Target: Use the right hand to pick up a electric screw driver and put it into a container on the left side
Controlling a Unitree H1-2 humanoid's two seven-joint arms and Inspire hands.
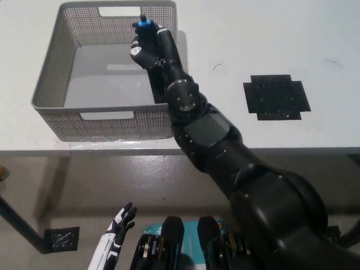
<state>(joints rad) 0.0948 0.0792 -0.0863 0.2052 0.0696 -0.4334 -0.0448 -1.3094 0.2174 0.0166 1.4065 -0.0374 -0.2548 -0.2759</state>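
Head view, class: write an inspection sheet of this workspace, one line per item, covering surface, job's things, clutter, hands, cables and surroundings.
Surface: white table.
Job's things: grey mesh basket on the table's left; electric screwdriver, blue tip showing, held over the basket.
Clutter: black cross-shaped mat on the table.
Hands: right hand shut on the screwdriver; left hand rests low, fingers apart.
Cables: nothing seen.
Surroundings: floor below, black table leg.
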